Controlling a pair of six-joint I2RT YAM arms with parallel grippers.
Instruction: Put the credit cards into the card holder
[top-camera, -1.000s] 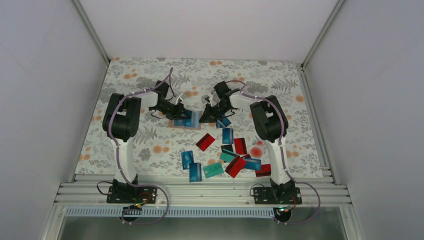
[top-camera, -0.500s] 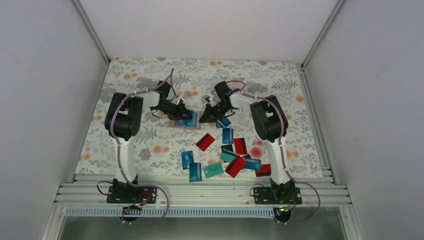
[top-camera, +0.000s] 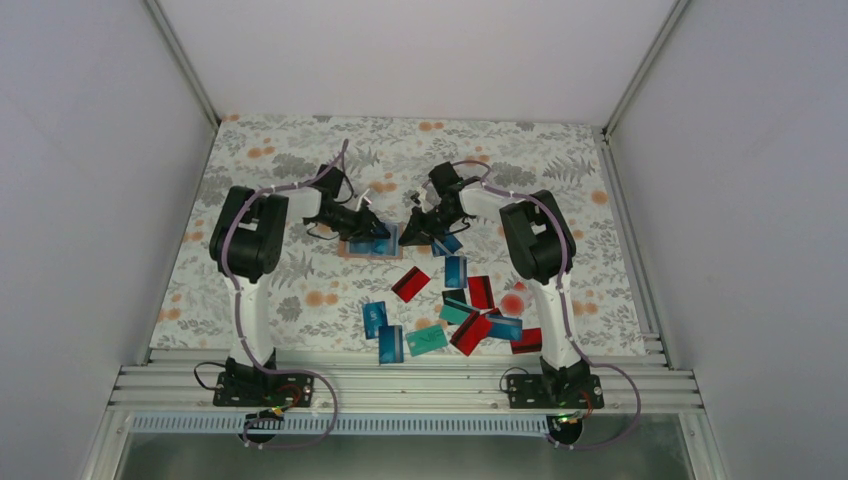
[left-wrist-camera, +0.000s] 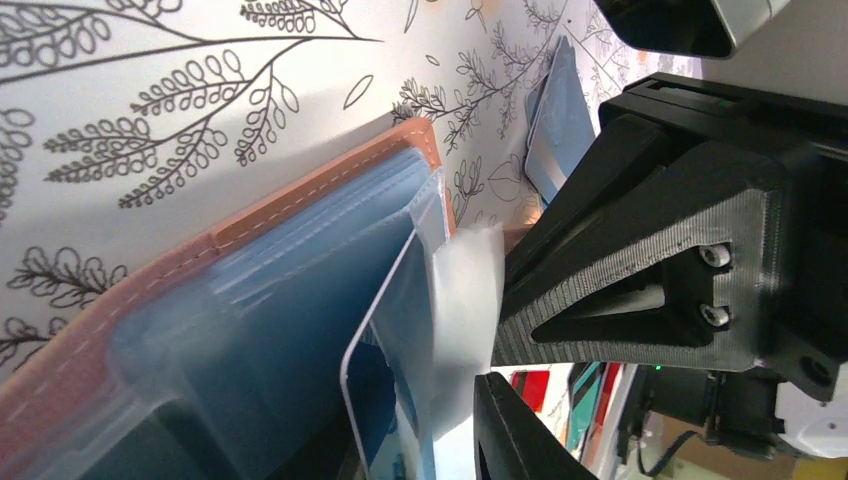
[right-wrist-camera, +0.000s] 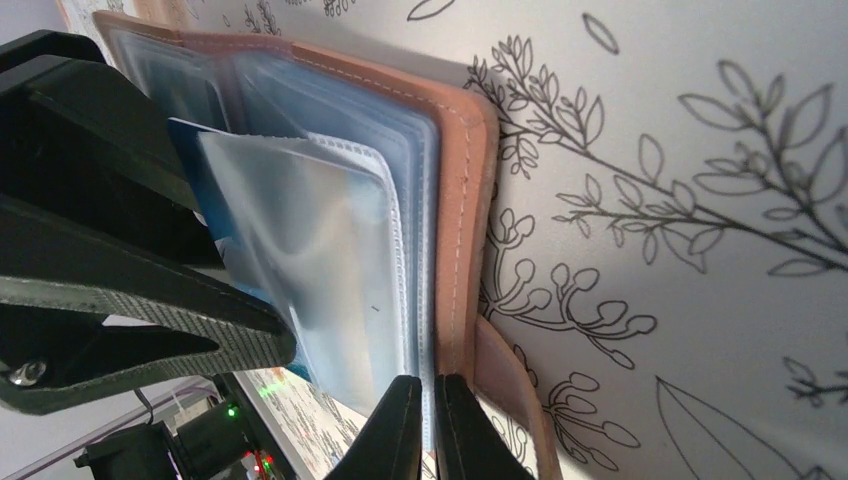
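The tan card holder (top-camera: 352, 248) lies open on the floral cloth, its clear sleeves fanned up (right-wrist-camera: 400, 200). My right gripper (right-wrist-camera: 432, 400) is shut on the edge of one clear sleeve and holds it lifted; from above it (top-camera: 411, 237) sits at the holder's right end. A blue credit card (left-wrist-camera: 385, 340) stands partly inside a sleeve, between my left gripper's fingers (left-wrist-camera: 510, 435). One finger shows; the other is hidden behind card and plastic. My left gripper (top-camera: 378, 233) hangs over the holder, facing the right one. Several loose credit cards (top-camera: 462, 312) lie nearer the arm bases.
A red card (top-camera: 410, 283) and a blue card (top-camera: 455, 270) lie just in front of the holder, and another blue one (top-camera: 449, 243) beside the right gripper. White walls enclose the cloth on three sides. A metal rail (top-camera: 400, 385) runs along the near edge.
My left gripper has shifted slightly right over the holder with the blue card, a little closer to the right gripper. The right gripper has kept its hold and place.
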